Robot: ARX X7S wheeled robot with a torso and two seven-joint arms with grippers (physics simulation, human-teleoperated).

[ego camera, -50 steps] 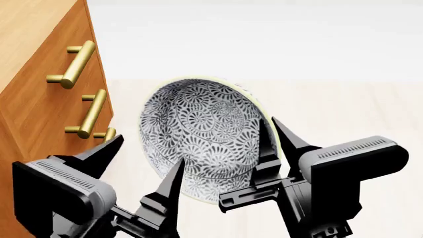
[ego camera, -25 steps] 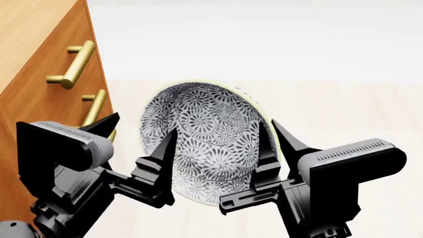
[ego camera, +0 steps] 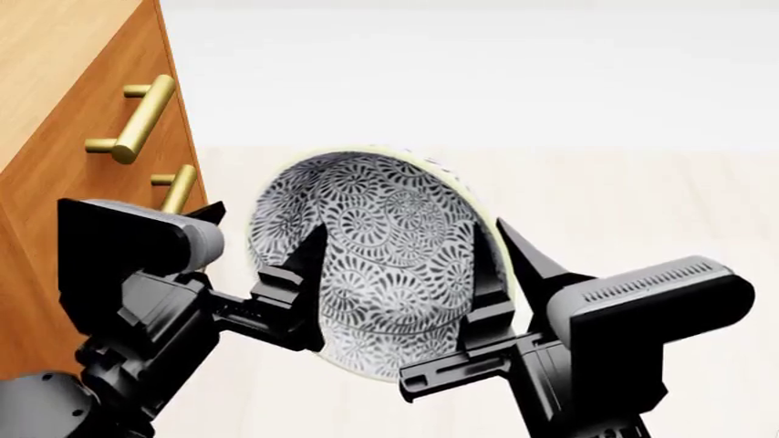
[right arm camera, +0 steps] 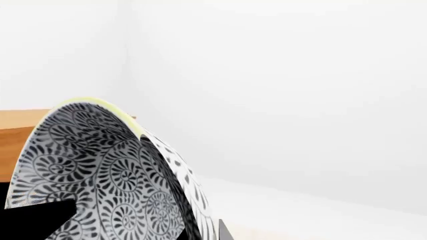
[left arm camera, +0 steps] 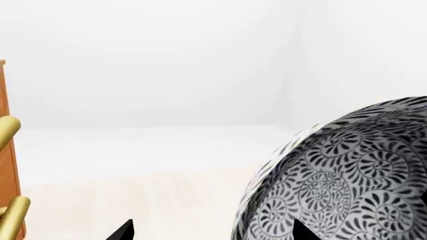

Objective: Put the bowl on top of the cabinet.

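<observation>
The bowl (ego camera: 378, 265), white with dense grey-black floral patterns, hangs tilted in the air with its opening turned toward the head view. My right gripper (ego camera: 493, 233) is shut on its right rim, one finger inside and one outside; the right wrist view shows the bowl (right arm camera: 100, 175) wall between the jaws of that gripper (right arm camera: 143, 220). My left gripper (ego camera: 259, 224) is open at the bowl's left side, its inner finger overlapping the bowl. In the left wrist view the bowl (left arm camera: 340, 185) edge lies between that gripper's (left arm camera: 213, 232) tips. The orange-brown cabinet (ego camera: 86, 210) stands at the left.
Brass bar handles (ego camera: 134, 119) stick out from the cabinet's drawer fronts, close to my left arm. The cabinet's lighter wood top (ego camera: 49, 46) shows at the upper left. Pale floor and a white wall lie behind the bowl.
My left arm has risen and swung in toward the bowl, so its inner finger now overlaps the bowl's left side. The right gripper and the bowl have barely shifted.
</observation>
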